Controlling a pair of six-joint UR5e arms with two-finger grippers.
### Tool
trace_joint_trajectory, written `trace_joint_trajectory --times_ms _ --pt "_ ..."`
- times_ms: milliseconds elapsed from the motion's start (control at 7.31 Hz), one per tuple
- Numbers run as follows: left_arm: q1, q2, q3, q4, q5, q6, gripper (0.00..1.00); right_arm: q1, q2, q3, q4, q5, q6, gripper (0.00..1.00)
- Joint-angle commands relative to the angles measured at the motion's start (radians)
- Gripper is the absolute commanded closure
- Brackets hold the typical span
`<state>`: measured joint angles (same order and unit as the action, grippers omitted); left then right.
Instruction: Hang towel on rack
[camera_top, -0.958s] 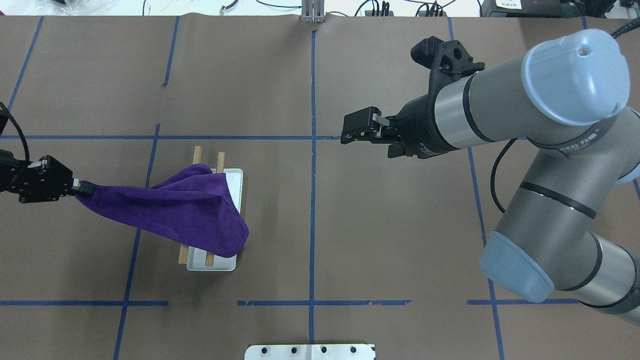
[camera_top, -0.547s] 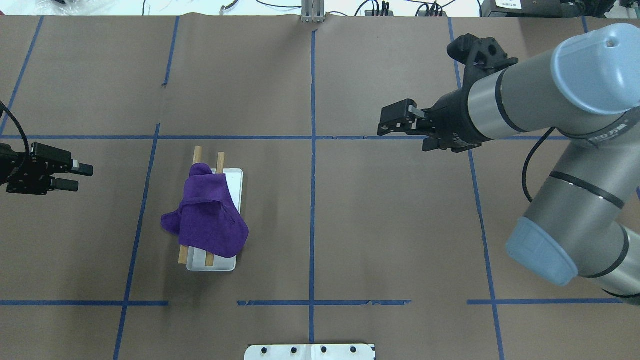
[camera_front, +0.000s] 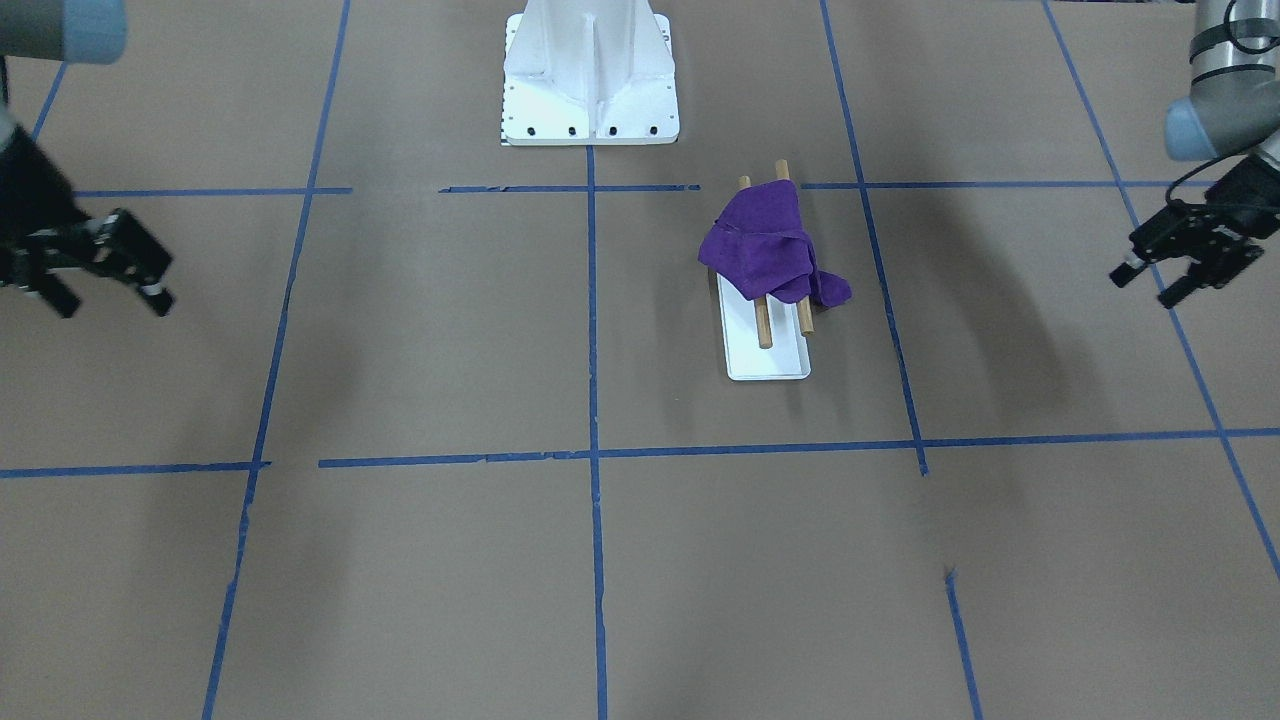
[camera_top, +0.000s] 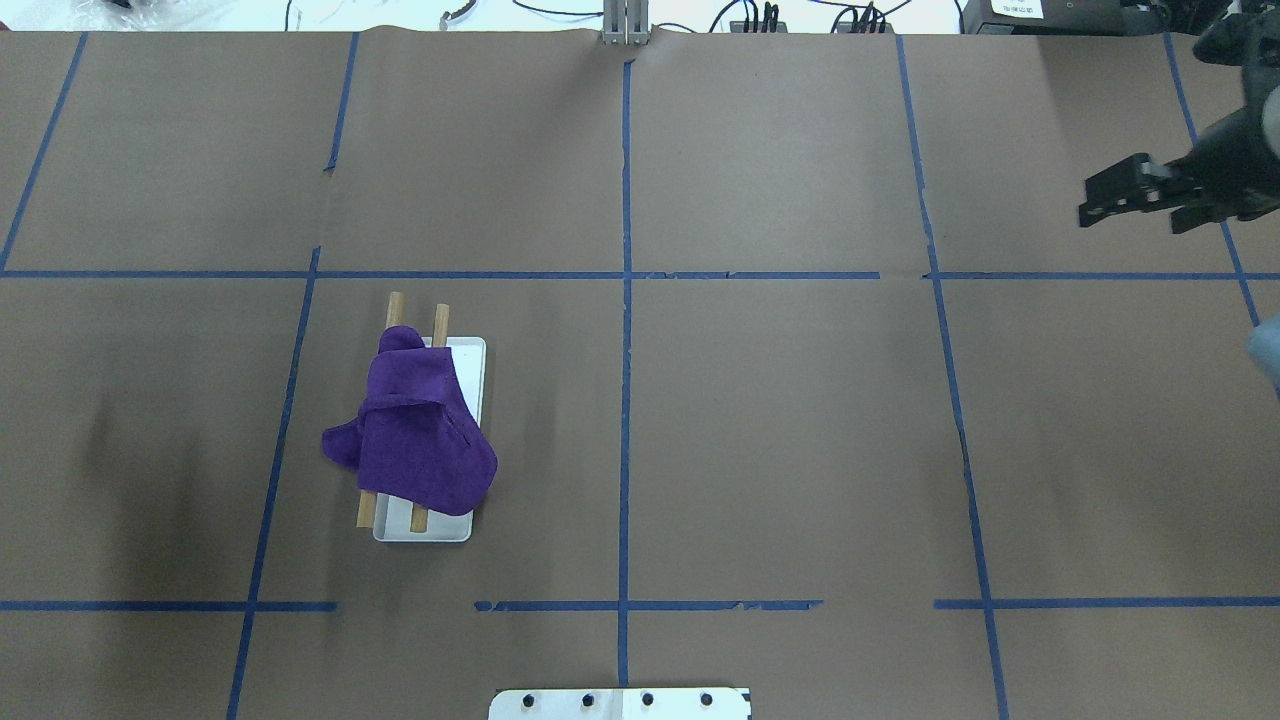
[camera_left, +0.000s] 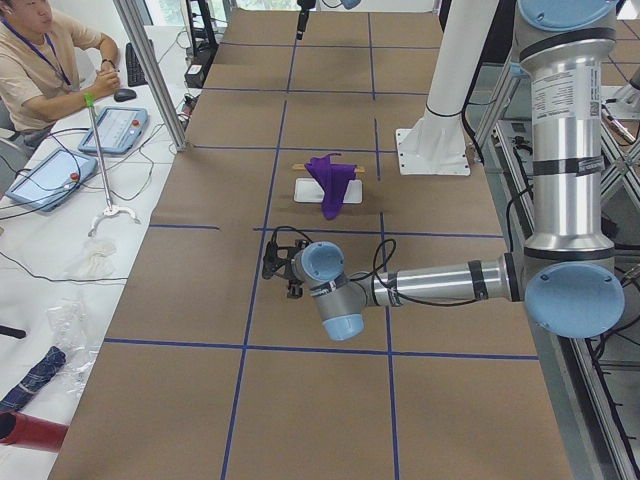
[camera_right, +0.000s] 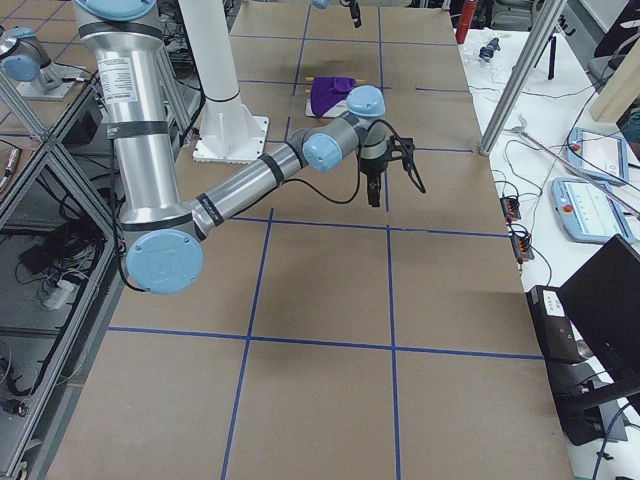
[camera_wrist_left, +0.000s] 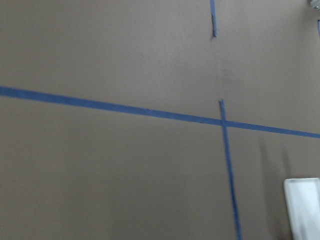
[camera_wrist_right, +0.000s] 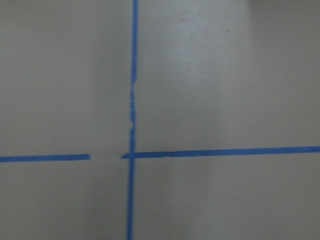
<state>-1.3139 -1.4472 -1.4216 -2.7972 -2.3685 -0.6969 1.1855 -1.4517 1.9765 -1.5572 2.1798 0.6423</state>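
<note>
I think the towel (camera_top: 420, 440) is hung on the rack (camera_top: 441, 320).
It lies over both sticks, which run front-to-back on the desk (camera_top: 780, 420); L jaws are spread, empty, nearer to it (R jaws: can't tell, far off).

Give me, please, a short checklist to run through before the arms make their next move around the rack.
1. Towel lies across both dowels of the rack: ok.
2. Towel free of both grippers: ok.
3. Left gripper open, well clear of the rack: ok.
4. Right gripper open, far from the rack: ok.
5. Towel spread flat and even: not ok; it is bunched, with a lobe hanging off one side.
6. Towel's hanging end clear of the table: cannot tell.
</note>
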Motion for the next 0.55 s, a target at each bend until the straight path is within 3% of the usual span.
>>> trace_joint_trajectory --times_ms 0,274,411 --pt "-0.195 -0.024 0.009 0.431 0.035 0.6 0.0 0.21 -0.018 -0.109 -0.196 0.082 -0.458 0.0" --pt "-0.28 -0.131 -0.023 0.824 0.023 0.741 0.0 0.319 -0.024 -0.299 -0.201 0.191 -0.675 0.0" --pt "-0.28 -0.184 -0.11 1.125 -0.004 0.732 0.0 0.319 -0.027 -0.35 -0.189 0.193 -0.697 0.0"
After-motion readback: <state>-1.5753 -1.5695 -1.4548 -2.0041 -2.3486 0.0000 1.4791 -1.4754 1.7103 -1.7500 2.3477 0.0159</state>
